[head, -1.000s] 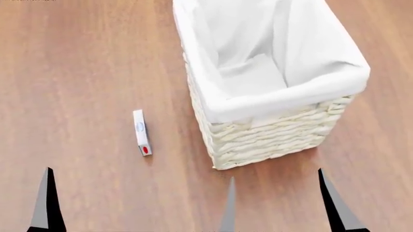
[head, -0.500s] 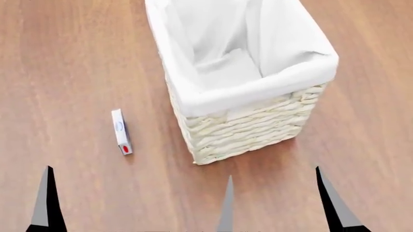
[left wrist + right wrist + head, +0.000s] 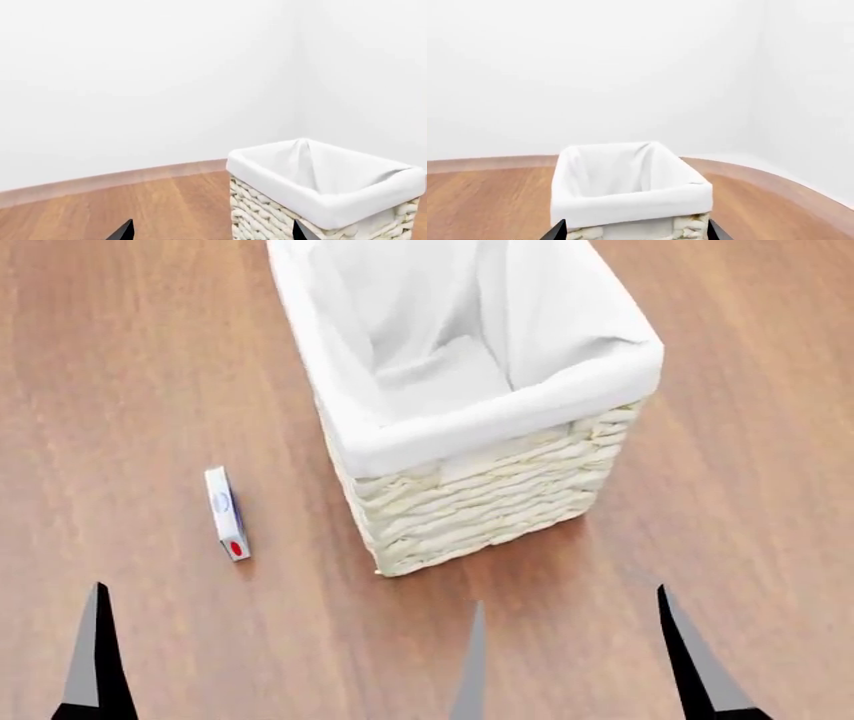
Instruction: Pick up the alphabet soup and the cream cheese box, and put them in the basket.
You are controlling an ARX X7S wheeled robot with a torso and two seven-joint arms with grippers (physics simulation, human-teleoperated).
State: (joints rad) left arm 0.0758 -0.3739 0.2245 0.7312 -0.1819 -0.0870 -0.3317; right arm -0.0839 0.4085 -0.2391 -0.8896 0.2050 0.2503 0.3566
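Wood floor (image 3: pixel 120 360) holds box (image 3: pixel 226 512) left of basket (image 3: pixel 534 480); your grippers gape empty, so reach left first.

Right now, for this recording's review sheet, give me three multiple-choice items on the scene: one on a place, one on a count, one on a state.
1. In the head view, where does the thin flat white cream cheese box lie relative to the tall cream-coloured woven wicker basket?
A. inside it
B. on the wooden floor at its left, apart from it
C. leaning on its right wall

2. How many cans show in the head view?
A. none
B. one
C. two

3. What does the basket's white cloth lining hold?
A. the box
B. a can
C. nothing visible

Answers: 1 B, bare floor shows between box and basket. 2 A, only the box and the basket are in view. 3 C, only bare lining shows inside.
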